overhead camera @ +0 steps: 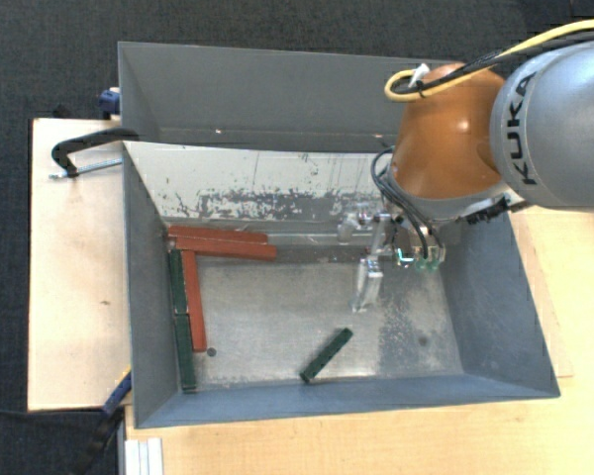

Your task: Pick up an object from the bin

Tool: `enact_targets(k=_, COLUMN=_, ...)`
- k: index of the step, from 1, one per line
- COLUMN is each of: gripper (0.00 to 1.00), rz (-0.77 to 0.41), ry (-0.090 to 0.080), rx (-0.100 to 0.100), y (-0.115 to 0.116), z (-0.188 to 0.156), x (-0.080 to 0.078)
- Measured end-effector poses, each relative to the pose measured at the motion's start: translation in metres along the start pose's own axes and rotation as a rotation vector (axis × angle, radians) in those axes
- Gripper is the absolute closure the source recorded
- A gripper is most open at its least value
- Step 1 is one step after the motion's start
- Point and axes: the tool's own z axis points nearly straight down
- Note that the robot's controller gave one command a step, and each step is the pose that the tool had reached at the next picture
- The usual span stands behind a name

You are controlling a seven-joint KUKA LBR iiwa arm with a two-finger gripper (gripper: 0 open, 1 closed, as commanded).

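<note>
My gripper [364, 295] hangs below the orange wrist cover over the bin's floor, right of centre. Nothing shows in it. A short dark green block [326, 354] lies slantwise near the front wall, a little below and to the left of the gripper and apart from it. Two red-brown bars lie side by side along the back wall at the left.
A third red-brown bar [193, 300] and two dark green bars, end to end, run along the left wall, meeting the first two bars in the back left corner. A tiny dark speck [211, 352] sits beside them. The arm covers the bin's back right corner.
</note>
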Motion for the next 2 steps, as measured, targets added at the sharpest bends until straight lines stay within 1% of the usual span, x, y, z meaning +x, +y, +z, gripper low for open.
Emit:
enact_targets(k=1, gripper=0.00, rz=0.001, ry=-0.008, rx=0.000, y=0.000, z=-0.004, x=-0.002)
enact_targets(k=2, gripper=0.00, rz=0.003, ry=-0.016, rx=0.000, y=0.006, z=0.040, x=0.028)
